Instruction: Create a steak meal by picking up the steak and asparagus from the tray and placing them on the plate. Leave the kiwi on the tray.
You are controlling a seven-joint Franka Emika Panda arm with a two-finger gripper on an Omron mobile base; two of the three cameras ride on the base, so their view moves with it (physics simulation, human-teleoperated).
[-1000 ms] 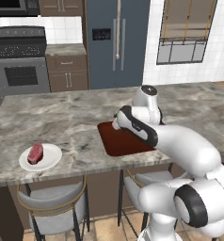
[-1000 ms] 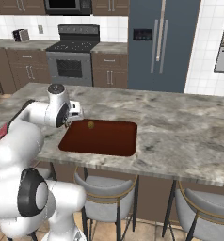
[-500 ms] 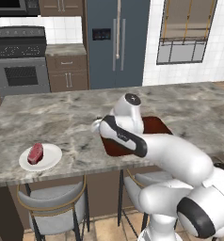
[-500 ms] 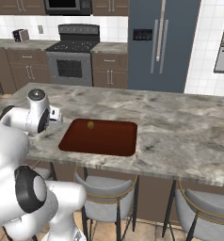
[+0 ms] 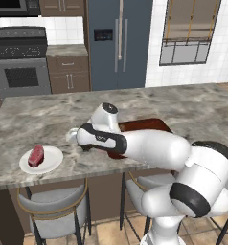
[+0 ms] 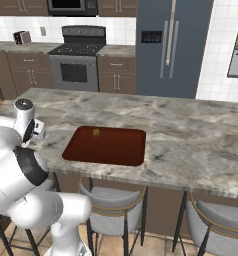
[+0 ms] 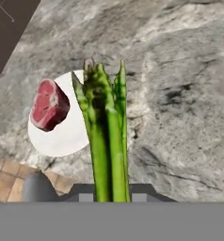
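Marble counter [image 5: 49,119] lies under the gripper [image 7: 109,195] clamping the asparagus [image 7: 104,141] short of the plate [image 7: 67,136] (steak [image 7: 49,104] aboard); letting go now risks missing it.

From where I stand, the arm's white body covers the left and front part of the tray [image 5: 149,125] in the left base view, so the kiwi there is partly hidden. In the right base view the kiwi [image 6: 96,132] is too small to show any detail. In the hand view, the asparagus [image 7: 106,141] covers the right side of the plate [image 7: 62,136], and its lower end is in the gripper at the bottom, where the fingertips that hold it can be seen.
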